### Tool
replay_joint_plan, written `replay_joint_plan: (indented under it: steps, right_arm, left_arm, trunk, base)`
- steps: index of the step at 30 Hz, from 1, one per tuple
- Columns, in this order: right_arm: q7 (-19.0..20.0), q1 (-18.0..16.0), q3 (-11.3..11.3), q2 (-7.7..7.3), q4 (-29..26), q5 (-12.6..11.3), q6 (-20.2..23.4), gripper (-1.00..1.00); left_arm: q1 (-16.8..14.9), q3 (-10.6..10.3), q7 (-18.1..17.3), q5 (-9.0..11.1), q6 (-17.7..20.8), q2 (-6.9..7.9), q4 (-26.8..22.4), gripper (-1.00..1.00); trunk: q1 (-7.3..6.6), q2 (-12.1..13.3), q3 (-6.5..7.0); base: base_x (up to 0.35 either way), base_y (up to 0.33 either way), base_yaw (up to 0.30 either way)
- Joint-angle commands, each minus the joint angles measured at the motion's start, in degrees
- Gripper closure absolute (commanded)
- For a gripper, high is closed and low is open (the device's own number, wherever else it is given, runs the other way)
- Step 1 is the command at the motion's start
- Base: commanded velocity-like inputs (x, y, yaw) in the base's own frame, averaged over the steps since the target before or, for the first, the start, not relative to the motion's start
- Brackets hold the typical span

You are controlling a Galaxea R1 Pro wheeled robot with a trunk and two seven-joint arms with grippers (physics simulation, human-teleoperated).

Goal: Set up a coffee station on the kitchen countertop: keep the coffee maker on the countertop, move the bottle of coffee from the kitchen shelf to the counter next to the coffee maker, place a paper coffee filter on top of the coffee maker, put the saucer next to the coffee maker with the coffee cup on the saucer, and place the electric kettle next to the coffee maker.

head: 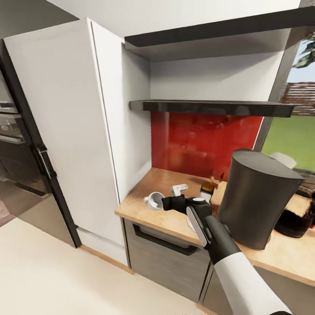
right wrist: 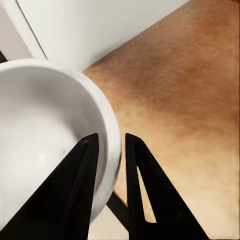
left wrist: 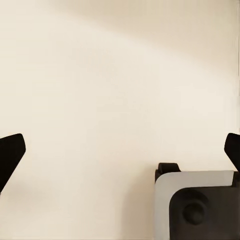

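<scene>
Wood-grain kitchen countertop point(head: 144, 205) runs under a red backsplash point(head: 197, 140) and a black kitchen shelf point(head: 210, 107), whose top is hidden from below. A tall dark grey cylinder point(head: 256, 197) hides most of the electric kettle point(head: 297, 218). The coffee cup point(head: 154, 200), tipped on its side, is held above the counter's left end by the right gripper point(right wrist: 111, 150), whose fingers are clamped on its rim. No contents are seen inside. The left gripper point(left wrist: 120, 150) is seen spread wide over pale floor.
</scene>
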Motion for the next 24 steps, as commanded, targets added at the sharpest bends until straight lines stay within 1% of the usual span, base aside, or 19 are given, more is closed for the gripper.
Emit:
replay_joint_plan:
  steps: [1,3,6,12,21,24]
  right_arm:
    - [-0.1,-0.1,0.0,0.01,0.0,-0.6,0.3,1.0]
    - [-0.1,-0.1,0.0,0.01,0.0,-0.6,0.3,1.0]
    - [-0.1,-0.1,0.0,-0.03,0.0,-0.6,0.3,1.0]
    - [-0.1,-0.1,-0.2,-0.16,1.2,-0.6,0.3,1.0]
    - [-0.1,-0.1,-0.1,-0.16,1.7,-0.6,0.3,1.0]
    - [-0.1,-0.1,-0.1,-0.16,1.5,-0.6,0.2,1.0]
  left_arm:
    - [0.0,0.5,-0.3,-0.6,-0.2,-0.01,0.0,-1.0]
    - [0.0,0.5,-0.3,-0.6,-0.2,-0.01,0.0,-1.0]
    - [-0.1,0.5,-0.3,-0.6,-0.2,-0.07,0.0,-1.0]
    - [0.0,0.5,-0.3,-0.6,-0.2,-0.07,0.0,-1.0]
    - [0.0,0.5,-0.3,-0.6,-0.2,-0.09,0.0,-1.0]
    - [0.0,0.5,-0.3,-0.6,-0.2,-0.05,0.0,-1.0]
  trunk:
    - [0.04,-0.1,-0.13]
    - [0.04,-0.1,-0.13]
    - [0.04,-0.1,-0.13]
    - [0.04,-0.1,-0.13]
    - [0.04,-0.1,-0.13]
    - [0.04,-0.1,-0.13]
  base:
    - [0.0,0.0,-0.273]
    - [0.0,0.0,-0.234]
    - [0.0,0.082,-0.085]
    - [0.056,0.269,-0.011]
    - [0.154,0.294,0.0]
    - [0.285,0.149,0.0]
